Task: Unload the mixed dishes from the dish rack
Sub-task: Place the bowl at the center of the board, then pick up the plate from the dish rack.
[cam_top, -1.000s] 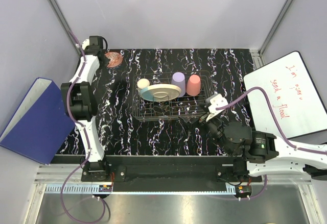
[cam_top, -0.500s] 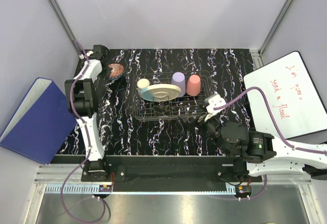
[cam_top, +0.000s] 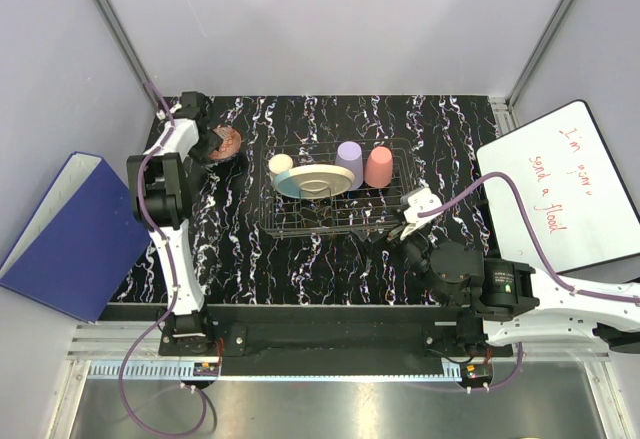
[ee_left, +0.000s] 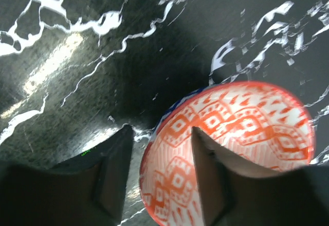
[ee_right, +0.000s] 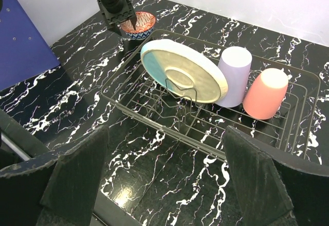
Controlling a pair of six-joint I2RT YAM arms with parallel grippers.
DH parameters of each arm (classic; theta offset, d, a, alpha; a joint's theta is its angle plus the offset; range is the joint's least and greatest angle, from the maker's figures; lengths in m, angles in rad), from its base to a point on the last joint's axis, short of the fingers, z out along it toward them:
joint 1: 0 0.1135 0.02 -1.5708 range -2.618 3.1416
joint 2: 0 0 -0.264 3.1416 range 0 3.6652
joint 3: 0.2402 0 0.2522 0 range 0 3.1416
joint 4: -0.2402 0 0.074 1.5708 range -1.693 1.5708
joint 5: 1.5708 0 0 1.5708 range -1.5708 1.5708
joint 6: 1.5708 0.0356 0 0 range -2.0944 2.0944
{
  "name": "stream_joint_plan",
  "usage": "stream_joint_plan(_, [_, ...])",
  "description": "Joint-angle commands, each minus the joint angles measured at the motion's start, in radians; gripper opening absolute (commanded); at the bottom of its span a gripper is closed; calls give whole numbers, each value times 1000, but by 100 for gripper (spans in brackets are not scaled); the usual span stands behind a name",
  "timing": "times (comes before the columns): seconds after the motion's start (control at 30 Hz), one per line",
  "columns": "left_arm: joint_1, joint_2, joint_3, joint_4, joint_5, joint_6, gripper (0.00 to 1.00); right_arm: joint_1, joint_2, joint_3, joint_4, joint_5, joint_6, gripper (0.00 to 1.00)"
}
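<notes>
Red bowl (ee_left: 241,128) sits on the table (ee_left: 77,56), far left, outside the rack (ee_right: 149,102). Left gripper (ee_left: 160,131) has its jaws parted astride the rim, not pinching. It should lift straight up to clear the rim. Plate (ee_right: 185,71) and cups (ee_right: 234,76) are in the rack. Right gripper (ee_right: 164,128) hovers wide open beside it.

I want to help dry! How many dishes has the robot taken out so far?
Done: the red bowl sits on the table, far left. In hand: nothing looks gripped; the left jaws stand apart around its rim, the right jaws open near the rack. Left: plate, purple cup, pink cup and whitish cup, all in the rack.
</notes>
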Motion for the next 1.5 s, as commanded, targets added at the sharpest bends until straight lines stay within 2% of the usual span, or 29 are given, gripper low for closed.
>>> stream_joint_plan(0.0, [7,-15,-11,17,25,9,60,1,-10,-1,19,44,19,100])
stream_joint_plan(0.2, [9,-102,3,6,40,-5,78,-1,-2,10,23,32,20,100])
stream_joint_plan(0.37, [3,-226,58,-6,105,-35,83,1,23,23,36,38,15,100])
stream_joint_plan(0.4, [0,-272,75,-16,109,-40,89,1,26,32,40,43,15,100])
stream_joint_plan(0.5, [-33,-395,106,-35,136,-48,91,1,53,54,62,69,11,100])
stream_joint_plan(0.67, [-175,-576,67,-41,148,40,93,-22,131,117,109,46,-47,100])
stream_joint_plan(0.8, [-289,-722,-58,-38,151,101,93,-158,185,193,109,-136,-124,100])
stream_joint_plan(0.87, [-332,-820,-184,-20,149,95,93,-268,236,223,96,-213,-217,100])
stream_joint_plan(0.93, [-359,-892,-335,15,157,75,93,-315,304,258,91,-299,-309,100])
stream_joint_plan(0.97, [-367,-973,-386,25,151,69,93,-350,337,278,70,-307,-399,100])
stream_joint_plan(1.03, [-381,-1053,-514,46,125,49,93,-396,456,367,18,-319,-454,100])
stream_joint_plan(1.07, [-381,-1126,-550,52,117,43,93,-427,496,452,-71,-354,-462,100])
stream_joint_plan(1.1, [-382,-1166,-602,59,111,41,93,-494,536,497,-113,-397,-451,100])
stream_joint_plan(1.23, [-402,-1273,-641,68,111,116,94,-568,732,672,-211,-447,-426,100])
stream_joint_plan(1.3, [-412,-1274,-628,66,129,209,95,-622,771,748,-246,-476,-306,100])
stream_joint_plan(1.33, [-425,-1262,-618,62,169,245,95,-692,786,766,-254,-517,-252,100])
stream_joint_plan(1.37, [-438,-1248,-606,56,184,279,95,-724,785,773,-254,-531,-144,100])
stream_joint_plan(1.47, [-537,-1172,-545,36,206,443,97,-820,732,728,-198,-585,16,100])
